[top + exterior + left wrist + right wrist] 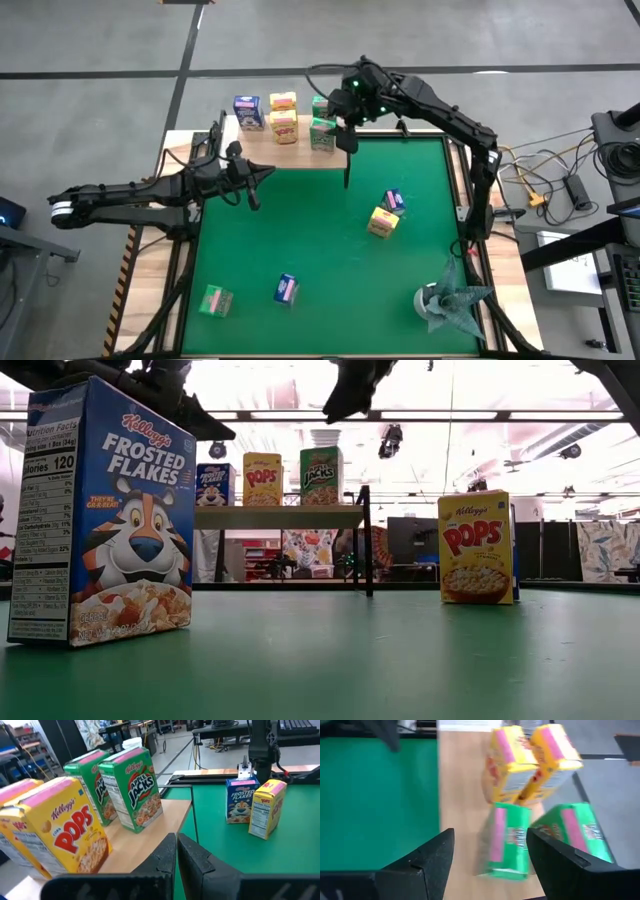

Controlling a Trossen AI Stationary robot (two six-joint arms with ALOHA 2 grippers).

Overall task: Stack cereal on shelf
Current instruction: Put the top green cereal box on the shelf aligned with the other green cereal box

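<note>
The wooden shelf [200, 150] stands at the mat's far edge. On it stand a blue box [247, 112], two yellow boxes [283, 103] [284, 128] and two green boxes [322, 104] [322, 136]. On the mat lie a blue box [393, 200], a yellow box [383, 222], another blue box [286, 289] and a green box [215, 300]. My right gripper [490, 842] is open, above the nearer green box [507, 840], its fingers to either side and clear of it. My left gripper [177, 851] is shut and empty, just in front of the shelf's near edge.
A grey-green potted plant [450, 302] sits at the mat's near right corner. The green mat [320, 250] has free room in its middle. In the low view the near blue box [110, 510] and the yellow box [475, 550] stand upright before the shelf [280, 517].
</note>
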